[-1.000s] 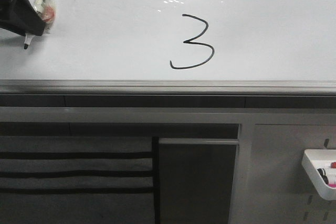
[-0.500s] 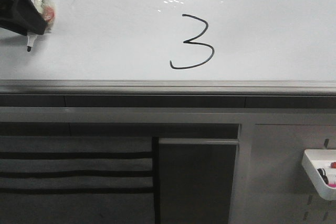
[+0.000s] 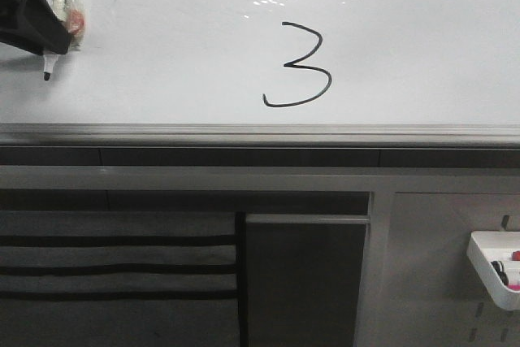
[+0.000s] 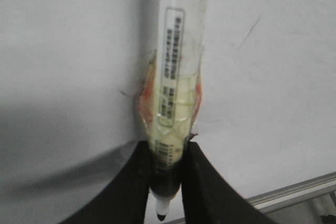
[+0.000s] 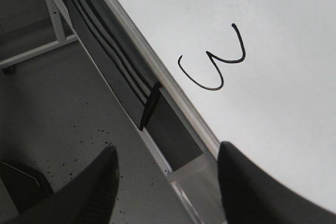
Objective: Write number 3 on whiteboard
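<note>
Front cam + wrists, shared whiteboard (image 3: 162,54)

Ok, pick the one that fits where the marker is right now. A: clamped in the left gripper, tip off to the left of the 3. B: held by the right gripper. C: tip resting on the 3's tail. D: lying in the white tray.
A: the left gripper is shut on the marker, whose tip sits far left of the number 3 on the whiteboard, while the right gripper is open and empty.
</note>
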You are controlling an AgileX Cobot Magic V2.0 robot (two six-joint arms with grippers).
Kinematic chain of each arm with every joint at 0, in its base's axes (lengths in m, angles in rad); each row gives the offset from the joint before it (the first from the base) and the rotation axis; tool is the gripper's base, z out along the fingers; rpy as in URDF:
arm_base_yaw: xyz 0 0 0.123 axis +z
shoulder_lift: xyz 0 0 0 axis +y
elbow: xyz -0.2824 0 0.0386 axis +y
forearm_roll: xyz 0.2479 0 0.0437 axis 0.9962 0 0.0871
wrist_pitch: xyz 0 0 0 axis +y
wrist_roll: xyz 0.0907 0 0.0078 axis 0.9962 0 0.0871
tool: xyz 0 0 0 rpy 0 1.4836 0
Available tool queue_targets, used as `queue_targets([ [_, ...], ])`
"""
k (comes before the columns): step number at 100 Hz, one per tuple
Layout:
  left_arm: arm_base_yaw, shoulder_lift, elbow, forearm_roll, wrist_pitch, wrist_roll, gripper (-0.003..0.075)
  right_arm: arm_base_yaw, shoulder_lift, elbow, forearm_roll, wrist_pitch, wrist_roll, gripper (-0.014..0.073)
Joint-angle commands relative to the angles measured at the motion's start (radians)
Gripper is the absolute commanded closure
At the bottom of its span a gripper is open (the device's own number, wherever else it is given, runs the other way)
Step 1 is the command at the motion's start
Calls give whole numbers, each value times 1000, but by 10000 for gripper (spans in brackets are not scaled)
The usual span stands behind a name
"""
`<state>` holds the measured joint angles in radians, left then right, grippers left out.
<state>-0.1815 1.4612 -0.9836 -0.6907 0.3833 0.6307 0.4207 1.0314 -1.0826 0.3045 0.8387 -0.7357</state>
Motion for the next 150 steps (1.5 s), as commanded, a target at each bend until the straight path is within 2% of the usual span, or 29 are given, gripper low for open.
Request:
queue_targets([
  [1,-7,-30,-27,-13,-31,-9,631,-8,-17,-28,26,-53,-1,221],
  [8,-7,-30,-27,-9,-31,-9,566,-8,-17,-28,26,-53,-1,221],
  [20,-7,-30,-27,25,-25,-9,398,-8,-17,-28,26,-55,-1,221],
  [29,-7,-30,-27,40,-28,-9,343,-8,-17,-28,26,-55,-1,221],
  [45,-7,-30,-27,25,-43,-9,343,-8,-17,-28,26,-55,-1,221],
  [65,-7,-35,-27,35,17,6,343,-8,-17,-28,26,-61,-1,221],
  [77,-7,-92,-27,35,21,38,343,-8,-30,-28,26,-65,43,221],
  [86,-7,-175,-27,43,24,56,343,-8,-56,-28,21,-69,117,221],
  [97,-7,-292,-25,89,82,54,343,-34,-104,-28,-33,-62,325,228],
  [104,-7,-370,-13,99,122,52,343,-72,-148,-15,-90,-55,470,263],
  [111,-7,-455,19,99,122,50,343,-109,-199,16,-113,-72,532,302],
  [124,-7,-614,141,99,70,8,343,-169,-320,125,-113,-128,555,366],
  [139,-7,-767,288,99,21,-3,343,-179,-447,247,-115,-184,557,436],
  [150,-7,-824,360,99,-19,-3,343,-179,-503,309,-115,-197,575,533],
])
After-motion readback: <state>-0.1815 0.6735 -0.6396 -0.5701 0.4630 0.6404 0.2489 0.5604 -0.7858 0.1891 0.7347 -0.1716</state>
